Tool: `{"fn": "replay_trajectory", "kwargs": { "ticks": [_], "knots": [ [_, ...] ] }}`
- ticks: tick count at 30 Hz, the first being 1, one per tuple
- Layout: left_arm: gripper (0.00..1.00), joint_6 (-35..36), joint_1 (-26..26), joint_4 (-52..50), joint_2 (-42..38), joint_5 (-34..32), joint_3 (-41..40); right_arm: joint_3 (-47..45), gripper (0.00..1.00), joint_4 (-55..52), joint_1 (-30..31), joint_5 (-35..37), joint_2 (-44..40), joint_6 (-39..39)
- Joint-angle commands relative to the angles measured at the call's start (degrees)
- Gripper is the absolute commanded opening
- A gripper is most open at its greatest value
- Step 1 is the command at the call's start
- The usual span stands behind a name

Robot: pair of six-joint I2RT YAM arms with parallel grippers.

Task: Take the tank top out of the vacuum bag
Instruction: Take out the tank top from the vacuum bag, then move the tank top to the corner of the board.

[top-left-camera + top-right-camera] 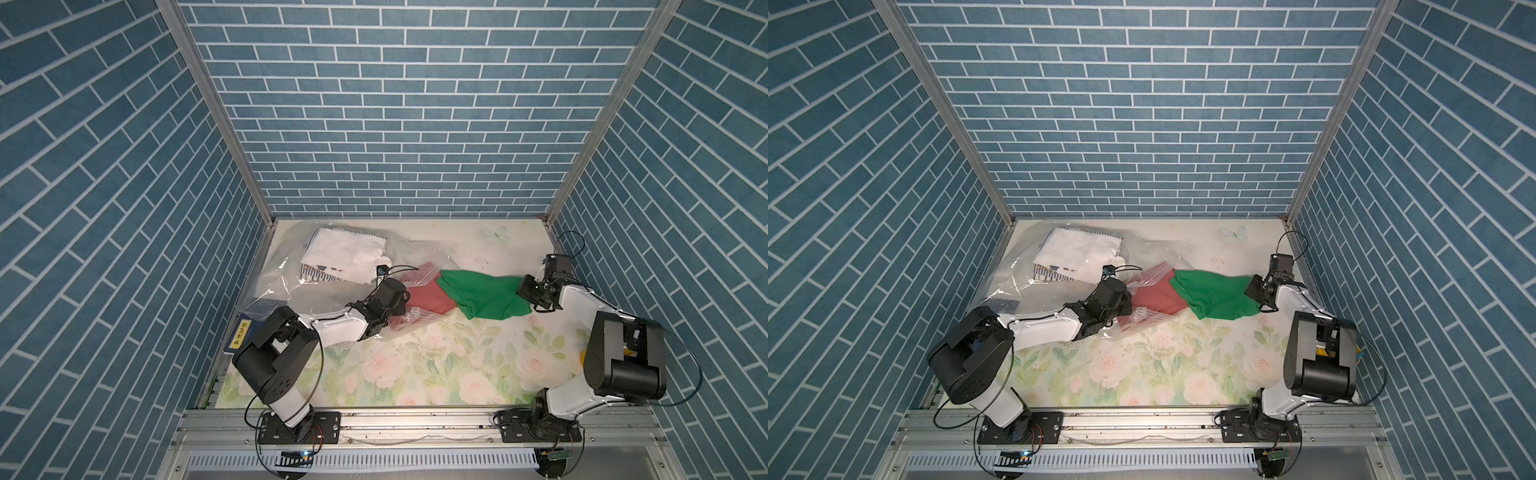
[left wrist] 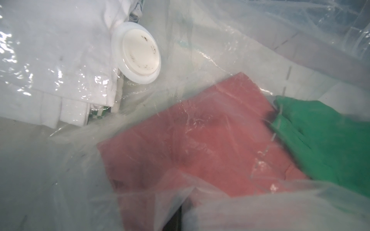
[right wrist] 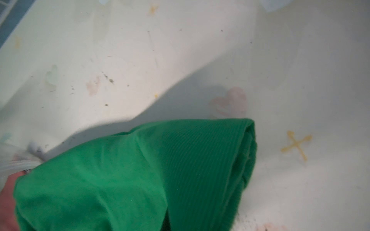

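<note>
The left gripper [image 1: 402, 311], shut, pins the mouth of the bag [image 1: 282, 282] at centre-left. Just right, the tank top [image 1: 482, 297] lies nearly out, its right end pinched in the closed right gripper [image 1: 524, 291]; the pull-out likely needs a rightward drag to finish.

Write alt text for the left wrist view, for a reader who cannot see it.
A folded red garment lies under the crinkly clear plastic of the vacuum bag, with a green garment overlapping its edge. A round white valve sits beside a folded white cloth, also under plastic.
</note>
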Motion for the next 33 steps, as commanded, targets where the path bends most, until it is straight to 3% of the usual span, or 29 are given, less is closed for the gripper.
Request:
{"fn": "replay_trajectory", "kwargs": {
  "ticks": [1,2,6,8,12,16,19,22,28,33],
  "knots": [
    [0.03,-0.1,0.8,-0.6,-3.2,-2.8,-2.2,0.9,0.0,-0.2,-3.0,1.8,1.0,-1.3],
    [0.03,-0.1,1.0,-0.3,-3.6,-2.6,-2.5,0.8,0.05,-0.3,-3.6,1.6,1.2,-1.8],
    [0.03,-0.3,1.1,-0.3,-3.5,-1.5,-2.6,0.1,0.72,-1.0,-4.3,5.0,-1.7,-2.7],
    [0.03,-0.5,1.1,0.0,-3.5,-1.2,-2.9,-0.4,0.88,-1.4,-4.2,8.0,-5.7,-2.1],
    [0.03,-0.8,1.1,0.0,-4.3,-1.5,-3.2,-1.9,0.93,-3.8,-3.9,11.6,-14.4,1.0],
    [0.03,-0.8,1.0,1.0,-5.6,-2.1,-3.7,-6.1,0.93,-3.3,-2.4,6.2,-20.9,5.1],
    [0.03,-0.6,1.1,0.7,-5.8,-2.7,-3.3,-12.2,0.92,1.2,0.6,-2.5,-24.0,13.2],
    [0.03,-0.3,1.1,0.5,-5.9,-2.5,-2.8,-18.0,0.9,6.5,5.9,-5.6,-26.1,23.1],
    [0.03,1.0,1.0,0.5,-5.9,-1.8,-2.9,-28.4,0.88,15.2,14.4,-3.1,-30.7,41.4],
    [0.03,1.8,1.0,1.0,-6.3,-1.1,-3.7,-37.5,0.88,24.6,16.4,-1.6,-32.8,53.0]
  ]
}}
